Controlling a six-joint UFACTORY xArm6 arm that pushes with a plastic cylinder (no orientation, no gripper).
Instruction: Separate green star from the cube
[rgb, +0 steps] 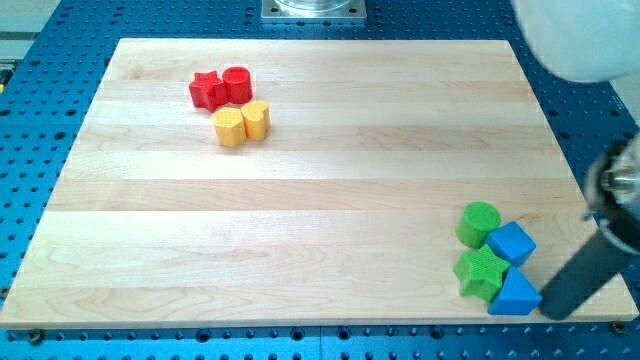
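1. Green star (481, 272) sits near the board's bottom-right corner, touching the blue cube (511, 243) on its upper right and the blue triangular block (515, 295) on its lower right. A green cylinder (479, 223) stands just above it, beside the cube.
2. We carry no claw, so there is nothing to open or close; our arm ends in a dark rod, and my tip (553, 312) rests just to the right of the blue triangular block, at the board's bottom edge.
3. From here the star lies beyond both blue blocks, so in our judgement a straight push leftward would shove the whole cluster together rather than split it.
4. We would do better to bring the tip round to the narrow seam between star and cube, or below the star, and push the star toward the view's left, onto open wood.
5. We should keep the stroke slow and centred on the star, since its points could make it spin and drag the cube along.
6. Our rod leans from the upper right down to the lower left, its upper part blurred and partly cut off by the view's right edge.
7. Well apart, near the top left, lie a red star (206, 90), a red cylinder (237, 84) and two yellow blocks (241, 123).
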